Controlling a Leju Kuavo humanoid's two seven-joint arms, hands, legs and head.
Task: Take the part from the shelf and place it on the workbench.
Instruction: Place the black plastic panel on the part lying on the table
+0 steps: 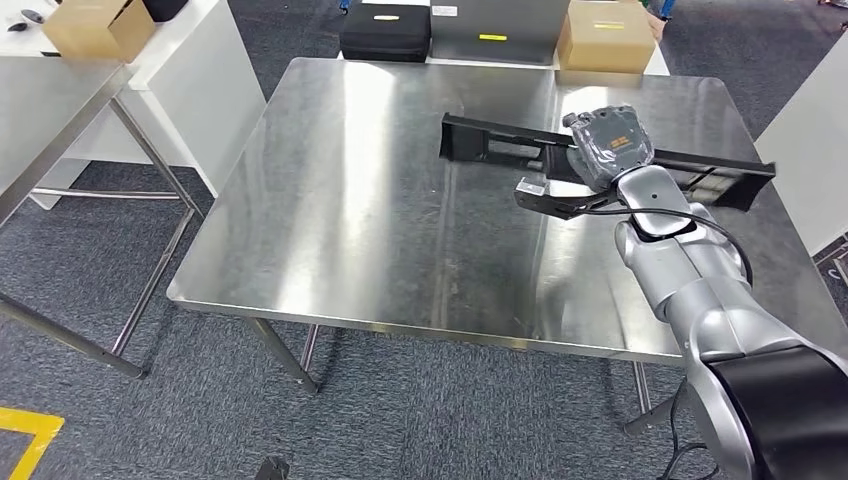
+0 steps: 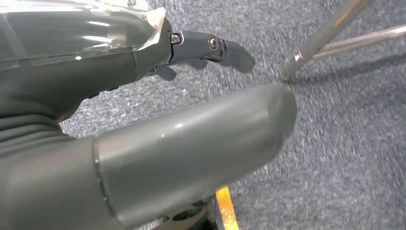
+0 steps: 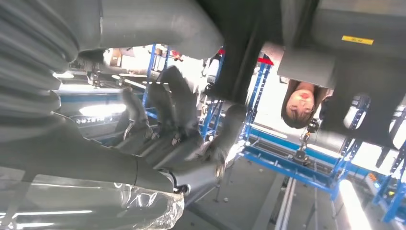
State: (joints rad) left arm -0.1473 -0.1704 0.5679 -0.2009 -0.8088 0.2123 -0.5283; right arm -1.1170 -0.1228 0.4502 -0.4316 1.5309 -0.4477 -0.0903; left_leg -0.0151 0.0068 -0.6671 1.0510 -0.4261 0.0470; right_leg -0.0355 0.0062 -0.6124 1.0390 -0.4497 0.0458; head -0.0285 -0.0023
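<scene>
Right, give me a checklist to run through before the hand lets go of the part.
1. Part over the workbench, not past an edge: ok, the head view shows its whole length above the steel top.
2. Part resting flat on the top: cannot tell, contact under it is not clear.
3. Right hand on the part: ok, it sits on the part near its middle.
4. Grip state: cannot tell, how far the fingers are open or closed is not clear.
5. Bench around the part free of clutter: ok.
6. Left hand out of the way: ok, it hangs low over the carpet.
</scene>
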